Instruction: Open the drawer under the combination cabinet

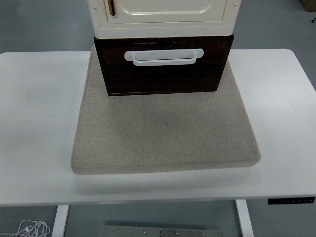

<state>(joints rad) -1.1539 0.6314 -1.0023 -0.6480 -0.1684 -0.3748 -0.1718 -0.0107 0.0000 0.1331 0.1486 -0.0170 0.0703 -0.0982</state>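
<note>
Neither of my two hands is showing in the frame, so I cannot tell how my fingers are standing. One dark drawer [163, 71] with one white handle [163, 57] is sitting top centre, under one cream cabinet [163, 17], on one grey mat [165, 136] lying across one white table [34, 123].

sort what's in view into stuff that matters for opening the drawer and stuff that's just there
Belongs to the job:
- dark brown drawer under the cabinet
- white handle on its front
- cream cabinet stacked on top

Just there:
- grey mat under the unit
- white table
- cables on the floor

No robot hand is in view.
</note>
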